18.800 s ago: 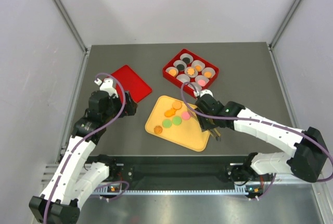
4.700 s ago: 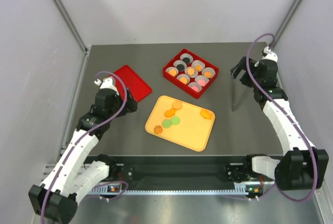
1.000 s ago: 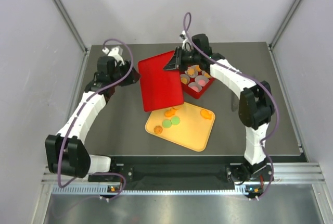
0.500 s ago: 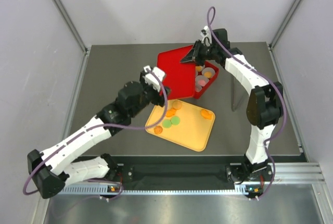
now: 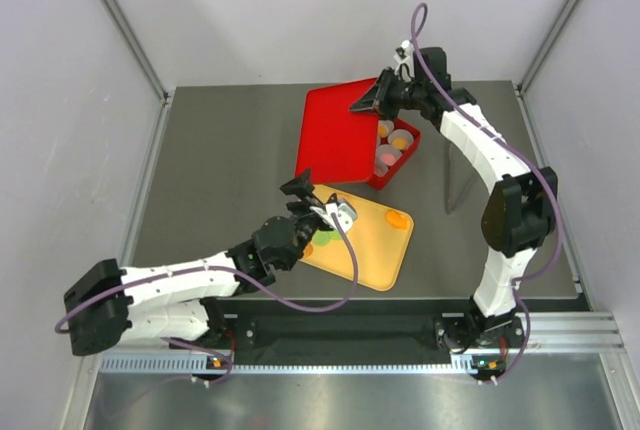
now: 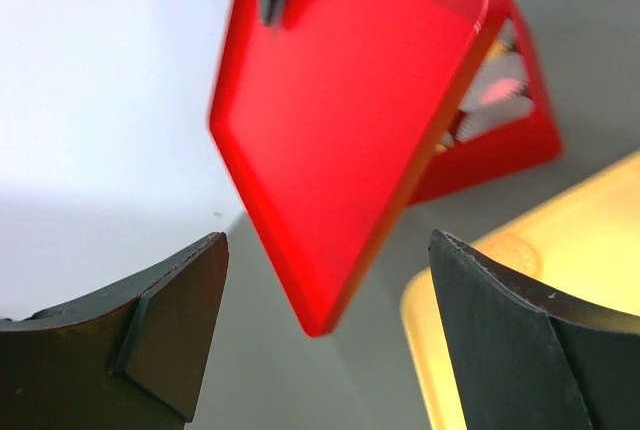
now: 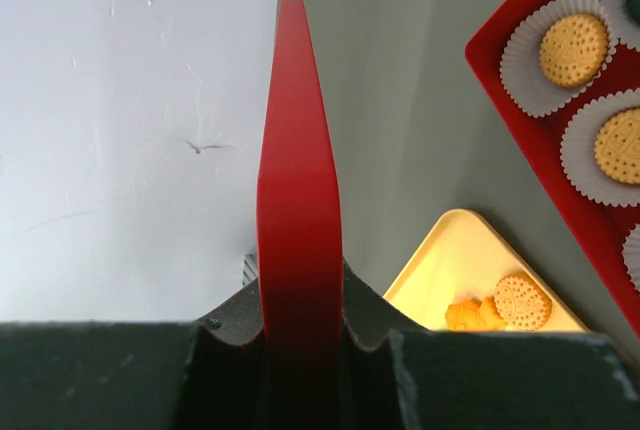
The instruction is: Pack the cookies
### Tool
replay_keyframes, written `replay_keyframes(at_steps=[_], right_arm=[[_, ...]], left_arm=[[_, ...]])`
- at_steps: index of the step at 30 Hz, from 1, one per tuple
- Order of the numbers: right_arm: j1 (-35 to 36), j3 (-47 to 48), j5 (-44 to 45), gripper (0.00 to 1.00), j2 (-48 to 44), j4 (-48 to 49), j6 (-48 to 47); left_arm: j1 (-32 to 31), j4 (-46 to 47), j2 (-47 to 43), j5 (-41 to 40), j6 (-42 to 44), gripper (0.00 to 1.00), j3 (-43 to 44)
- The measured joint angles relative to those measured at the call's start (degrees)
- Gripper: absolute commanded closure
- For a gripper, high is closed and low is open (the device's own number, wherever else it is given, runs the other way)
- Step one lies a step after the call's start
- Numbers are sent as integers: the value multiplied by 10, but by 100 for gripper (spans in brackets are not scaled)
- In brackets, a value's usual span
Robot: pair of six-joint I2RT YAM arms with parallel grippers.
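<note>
red box (image 5: 405,160): cookies (image 7: 573,49) in cups (image 7: 520,75) | yellow tray (image 5: 375,250): cookies | right gripper (image 5: 377,101) — lid (image 5: 335,140)

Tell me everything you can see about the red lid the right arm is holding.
The red lid is a flat rectangle with rounded corners and a shallow raised rim, glossy like plastic. The right gripper clamps it at a far corner, jaws closed on its edge. It hangs tilted over the left part of the red box; the cups on the right show beside it. Whether it touches the box cannot be told.
</note>
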Motion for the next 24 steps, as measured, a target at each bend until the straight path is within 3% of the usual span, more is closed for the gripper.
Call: replay_keyframes(at_steps=[16, 21, 24], right_arm=[[17, -45, 45, 100, -58, 5, 40], [24, -69, 49, 100, -61, 8, 47], [24, -75, 50, 100, -61, 9, 47]], left_arm=[[-8, 336, 191, -57, 229, 13, 1], [-7, 380, 266, -66, 303, 16, 8], [-1, 380, 285, -65, 325, 23, 8]])
